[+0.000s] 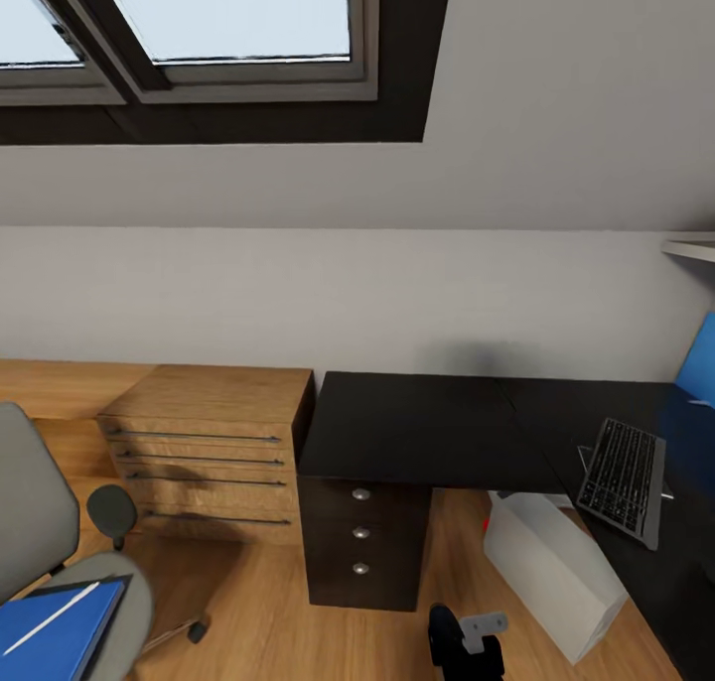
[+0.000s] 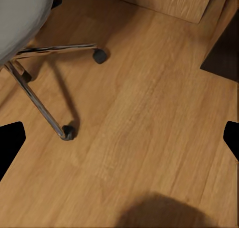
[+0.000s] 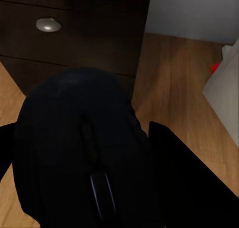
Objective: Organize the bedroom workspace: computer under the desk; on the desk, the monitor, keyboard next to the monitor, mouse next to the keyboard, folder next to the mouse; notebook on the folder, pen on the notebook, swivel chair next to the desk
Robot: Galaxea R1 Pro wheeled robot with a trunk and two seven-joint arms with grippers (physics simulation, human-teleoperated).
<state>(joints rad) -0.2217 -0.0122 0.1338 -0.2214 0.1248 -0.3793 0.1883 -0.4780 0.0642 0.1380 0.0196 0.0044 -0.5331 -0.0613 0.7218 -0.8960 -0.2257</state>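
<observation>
Attic bedroom: our right gripper [image 3: 99, 153] has its jaws clamped on the black mouse [image 3: 79, 143] below the tabletop [image 1: 427, 428], keyboard [image 1: 624, 477] up there; left jaws spread, empty.

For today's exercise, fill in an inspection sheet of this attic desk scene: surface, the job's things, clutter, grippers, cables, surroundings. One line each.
Surface: black desk, its near corner section bare.
Job's things: keyboard lies on the desk's right arm; grey computer stands on the floor under the desk; blue folder with white pen on top rests on the swivel chair seat; mouse is in the right gripper.
Clutter: nothing seen.
Grippers: right gripper shut on the mouse; left gripper open above the floor.
Cables: nothing seen.
Surroundings: wooden drawer chest, skylight, plank floor.
</observation>
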